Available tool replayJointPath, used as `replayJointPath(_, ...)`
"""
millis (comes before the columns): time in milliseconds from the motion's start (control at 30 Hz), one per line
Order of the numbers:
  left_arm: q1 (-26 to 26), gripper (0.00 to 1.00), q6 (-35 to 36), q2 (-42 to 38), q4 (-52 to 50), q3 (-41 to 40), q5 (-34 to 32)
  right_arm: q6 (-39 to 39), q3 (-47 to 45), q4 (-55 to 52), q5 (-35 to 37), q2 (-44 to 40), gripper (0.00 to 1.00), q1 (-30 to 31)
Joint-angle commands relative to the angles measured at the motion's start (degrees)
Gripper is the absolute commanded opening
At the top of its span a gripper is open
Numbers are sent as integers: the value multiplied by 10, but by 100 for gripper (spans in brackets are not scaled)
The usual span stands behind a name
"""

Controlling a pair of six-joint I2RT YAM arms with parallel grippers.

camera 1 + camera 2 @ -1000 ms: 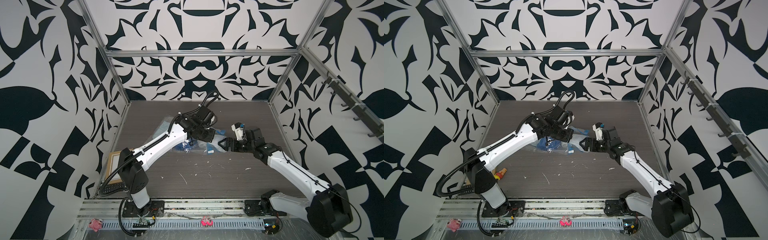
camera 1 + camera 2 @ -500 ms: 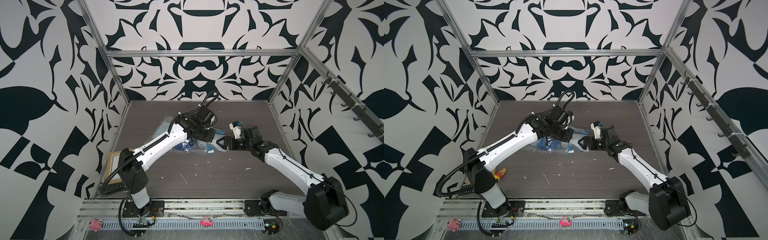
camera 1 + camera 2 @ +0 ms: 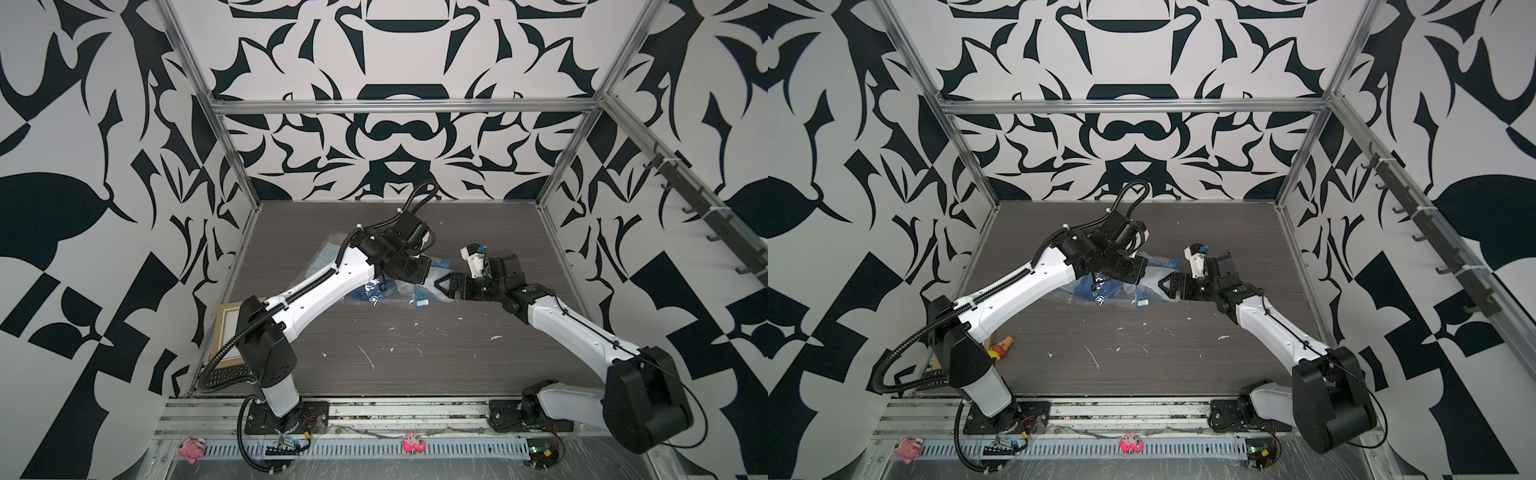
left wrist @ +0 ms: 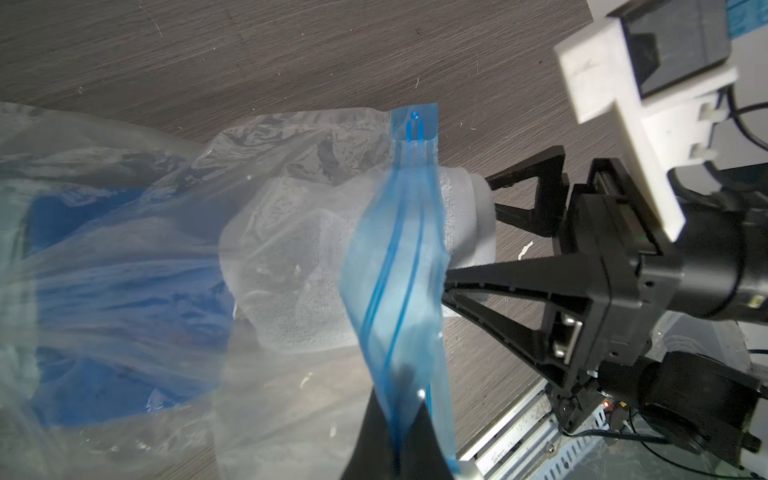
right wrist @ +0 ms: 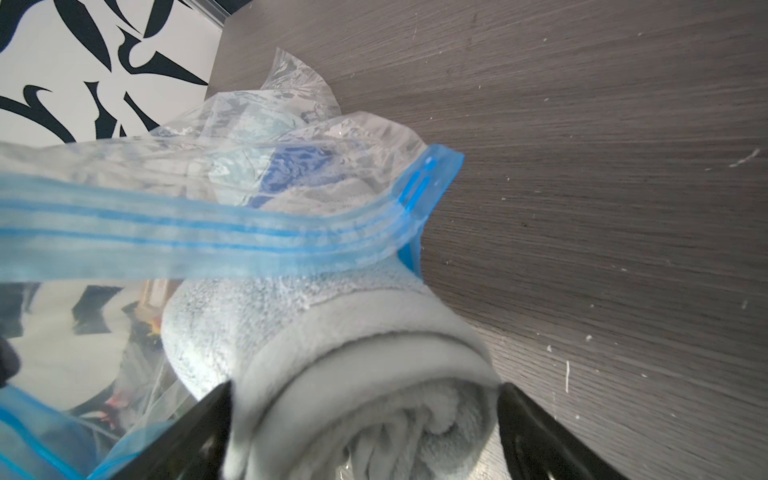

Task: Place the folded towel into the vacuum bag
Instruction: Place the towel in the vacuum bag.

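Tabletop: dark wood-grain tabletop [image 3: 415,340] flecked with white scraps, boxed in by black-and-white patterned walls; both of my arms meet near its middle
Left pincer: the left pincer [image 4: 397,419] is clamped on the blue zip strip [image 4: 395,257] of the vacuum bag [image 4: 124,137]; it lifts the upper lip so the mouth gapes toward the right arm
Right pincer: the right pincer [image 4: 469,230] has its jaws spread wide, one on either side of the towel's tail end; I judge it is flanking the towel, not squeezing it
Towel: the folded towel [image 5: 332,328] is pale grey; most of its length lies beyond the right fingertips, past the zip strip and inside the bag; only the rolled end sits between the jaws, outside the mouth
Deeper in: something blue [image 4: 104,374] lies farther from the right pincer, toward the bag's closed end; I cannot tell what it is
Change: over the last second my right arm has edged closer to the left pincer; the left pincer has not shifted
Meaning: insertion looks nearly done, with only the tail end left out; I judge a short push forward would finish it; backing straight out risks the towel dragging along
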Motion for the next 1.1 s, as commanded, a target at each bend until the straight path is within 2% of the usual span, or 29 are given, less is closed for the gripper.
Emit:
replayJointPath(0, -5, 0, -5, -5, 10, 28, 5, -14, -8, 2, 4, -16, 99, -11)
replayJointPath(233, -8, 0, -5, 0, 7, 37, 4, -22, -11, 5, -7, -10, 99, -20)
replayJointPath(533, -12, 0, -7, 7, 3, 44, 3, 14, -37, 116, -127, 9, 99, -20)
replayJointPath(700, -14, 0, -8, 10, 2, 47, 1, 27, -37, 110, -139, 6, 98, -20)
replayJointPath(867, -15, 0, -8, 15, 2, 51, 2, 21, -36, 78, -131, -11, 72, -20)
replayJointPath(967, -15, 0, -8, 16, 2, 52, 0, 7, -32, 42, -111, -30, 61, -20)
replayJointPath(1067, -15, 0, -9, 16, 2, 52, -3, -8, -26, 8, -96, -47, 40, -20)
